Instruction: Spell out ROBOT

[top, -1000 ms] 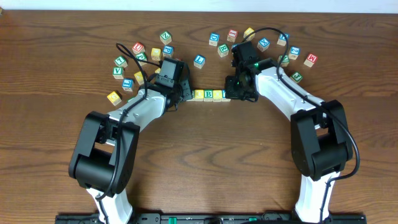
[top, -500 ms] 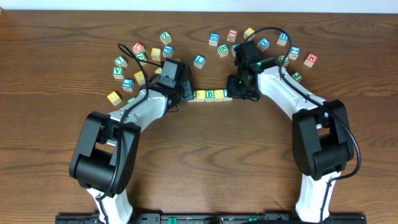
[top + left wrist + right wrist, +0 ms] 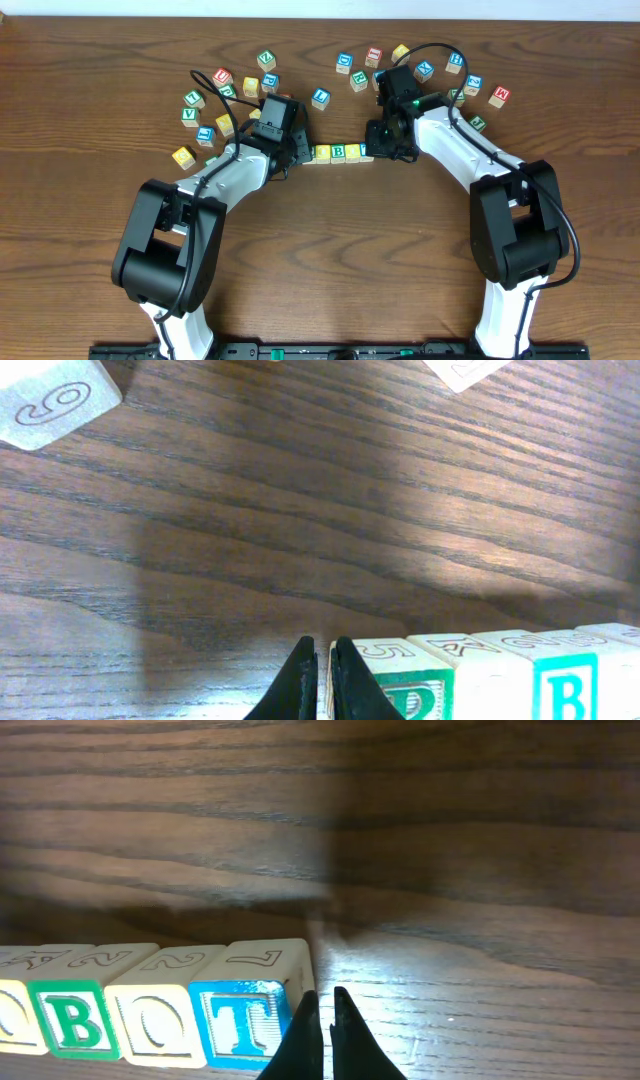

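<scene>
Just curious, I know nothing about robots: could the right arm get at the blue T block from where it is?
Probably yes: the right gripper, shut, sits beside the T block, with nothing between them.

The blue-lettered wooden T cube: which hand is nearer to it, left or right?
Right. The right hand sits right beside the blue-lettered wooden T cube, at its end of the row. The left hand is at the opposite end, beside a green-lettered wooden cube.

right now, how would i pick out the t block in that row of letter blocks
On the wooden table, find the row of cubes near its middle. The T cube is the end one, beside the shut right fingers. Unlike its yellow and green neighbours, its letter is blue.
</scene>
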Available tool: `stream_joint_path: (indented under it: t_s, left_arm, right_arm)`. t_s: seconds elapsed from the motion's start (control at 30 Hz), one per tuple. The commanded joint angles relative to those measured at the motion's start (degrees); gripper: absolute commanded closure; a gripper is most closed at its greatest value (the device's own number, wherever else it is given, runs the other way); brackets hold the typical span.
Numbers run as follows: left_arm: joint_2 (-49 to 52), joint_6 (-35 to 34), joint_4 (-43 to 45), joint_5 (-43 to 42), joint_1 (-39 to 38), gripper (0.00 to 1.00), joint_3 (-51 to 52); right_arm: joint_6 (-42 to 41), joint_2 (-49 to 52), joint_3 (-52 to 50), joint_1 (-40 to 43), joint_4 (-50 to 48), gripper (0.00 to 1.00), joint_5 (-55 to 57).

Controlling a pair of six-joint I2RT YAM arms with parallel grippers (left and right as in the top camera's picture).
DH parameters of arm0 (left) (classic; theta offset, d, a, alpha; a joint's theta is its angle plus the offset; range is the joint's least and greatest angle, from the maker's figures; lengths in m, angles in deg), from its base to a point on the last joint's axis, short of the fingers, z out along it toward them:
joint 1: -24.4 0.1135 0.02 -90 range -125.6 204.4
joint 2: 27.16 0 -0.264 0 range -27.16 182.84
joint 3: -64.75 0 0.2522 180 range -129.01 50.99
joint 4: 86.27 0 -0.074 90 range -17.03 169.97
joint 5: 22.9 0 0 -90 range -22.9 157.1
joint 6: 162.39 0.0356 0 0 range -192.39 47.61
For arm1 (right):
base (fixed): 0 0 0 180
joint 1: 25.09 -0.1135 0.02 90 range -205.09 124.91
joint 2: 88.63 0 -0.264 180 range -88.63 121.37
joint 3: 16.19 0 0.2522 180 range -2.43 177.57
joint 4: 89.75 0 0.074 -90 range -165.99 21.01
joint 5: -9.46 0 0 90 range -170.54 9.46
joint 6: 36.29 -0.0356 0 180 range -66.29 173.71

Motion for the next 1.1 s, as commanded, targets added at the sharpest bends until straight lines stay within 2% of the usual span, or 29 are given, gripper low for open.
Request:
stream_joint_path:
  t_s: [0.0, 0.33, 0.57, 0.73, 1.07]
  left_arm:
    - [0.17, 0.17, -0.35, 0.94, -0.24, 0.92, 0.44]
    - [-0.28, 0.13, -1.44, 4.61, -0.11, 0.92, 0.31]
    - [-4.02, 0.24, -5.46, 5.03, 3.06, 0.92, -0.50]
    - [-8.28, 0.46, -10.29, 5.01, 6.82, 0.92, -0.50]
    - [-22.40, 7.34, -18.08, 5.03, 13.27, 0.91, -0.50]
  right_arm:
    - [0.11, 0.63, -0.28, 0.13, 0.04, 0.99, 1.64]
    - [0.13, 0.59, -0.26, 1.09, 0.50, 0.99, 2.89]
    - [0.79, 0.28, 1.86, 4.70, 4.85, 0.99, 2.84]
    - [4.20, -1.99, 3.08, 6.38, 6.71, 0.99, 2.34]
    - [7.30, -11.87, 3.10, 6.54, 8.04, 0.97, 2.29]
